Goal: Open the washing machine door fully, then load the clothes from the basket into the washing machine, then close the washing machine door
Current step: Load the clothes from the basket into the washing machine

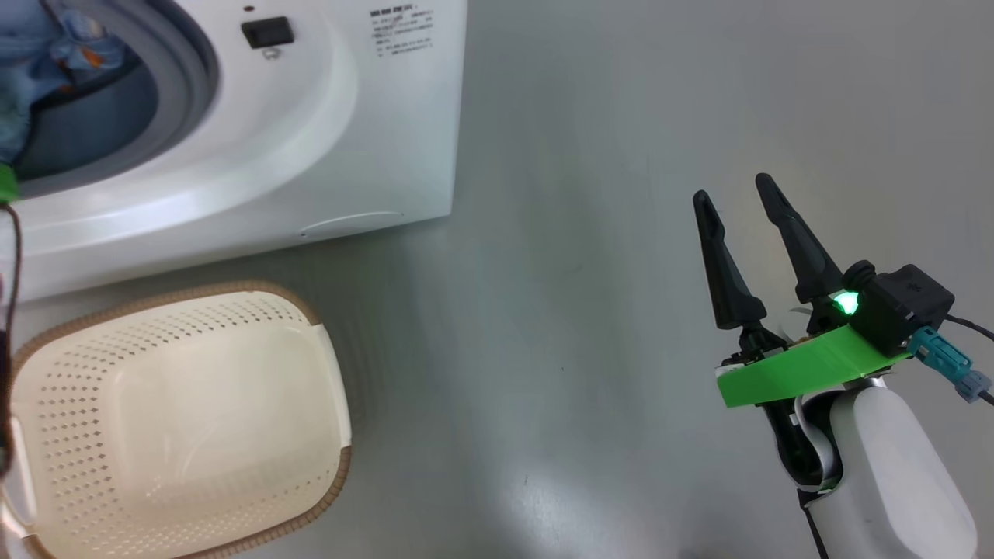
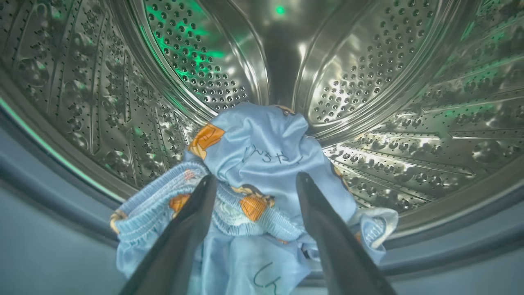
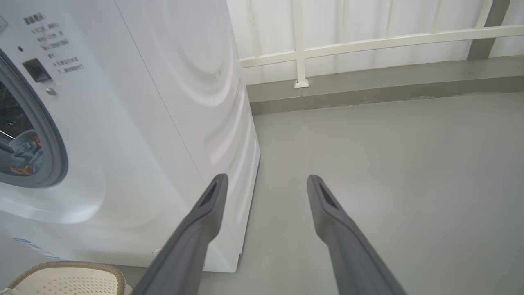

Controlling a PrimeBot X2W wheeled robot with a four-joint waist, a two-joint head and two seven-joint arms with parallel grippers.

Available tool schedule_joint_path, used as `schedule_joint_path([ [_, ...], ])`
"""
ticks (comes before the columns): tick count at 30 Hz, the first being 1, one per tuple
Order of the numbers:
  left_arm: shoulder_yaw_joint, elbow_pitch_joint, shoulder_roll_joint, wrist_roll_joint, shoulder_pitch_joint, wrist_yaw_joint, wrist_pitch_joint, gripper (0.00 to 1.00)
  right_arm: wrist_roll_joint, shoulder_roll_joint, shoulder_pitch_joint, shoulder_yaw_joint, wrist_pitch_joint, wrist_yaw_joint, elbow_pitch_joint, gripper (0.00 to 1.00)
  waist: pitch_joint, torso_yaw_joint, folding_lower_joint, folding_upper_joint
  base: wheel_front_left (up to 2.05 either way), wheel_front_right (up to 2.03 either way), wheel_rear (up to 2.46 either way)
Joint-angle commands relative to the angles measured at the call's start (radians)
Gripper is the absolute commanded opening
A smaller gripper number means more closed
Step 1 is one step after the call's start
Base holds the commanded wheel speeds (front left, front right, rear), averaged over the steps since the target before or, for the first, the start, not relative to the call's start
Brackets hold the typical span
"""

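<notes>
One big white washing machine (image 1: 326, 155) stands on the grey floor (image 1: 590, 310), its round mouth showing the steel drum (image 2: 368, 61). Just before its front sits the basket (image 1: 194, 293), cream with a brown rim. Blue clothes (image 2: 262, 151) with orange prints lie heaped at the drum's front edge, spilling over the grey seal (image 1: 190, 78). The left gripper (image 2: 256, 177) straddles that heap, jaws spread and pinching nothing. Off the machine's front right corner, the right gripper (image 1: 733, 186) hovers above the floor, jaws likewise released.

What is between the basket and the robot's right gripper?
Bare grey floor lies between the basket and the right gripper; the head view shows it.
</notes>
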Motion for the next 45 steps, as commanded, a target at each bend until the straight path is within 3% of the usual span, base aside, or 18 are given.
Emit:
schedule_joint_path([
  [1,0.037,-0.052,0.04,0.021,0.046,-0.002,-0.006,1.0,-0.006,-0.008,0.031,0.017,-0.008,0.001,-0.018,1.0,-0.023,0.015,0.0,-0.0001,0.0,0.0,0.0],
  [20,0.171,-0.323,-0.087,0.155,0.397,-0.002,-0.006,1.0,0.008,-0.058,0.093,0.006,-0.008,0.001,0.006,1.0,-0.166,0.073,0.0,-0.0001,0.0,0.0,0.0],
  [45,0.185,-0.545,-0.14,0.176,0.744,-0.002,-0.006,1.0,0.029,-0.098,0.204,-0.014,-0.008,0.001,0.019,1.0,-0.319,0.127,0.0,-0.0001,0.0,0.0,0.0],
])
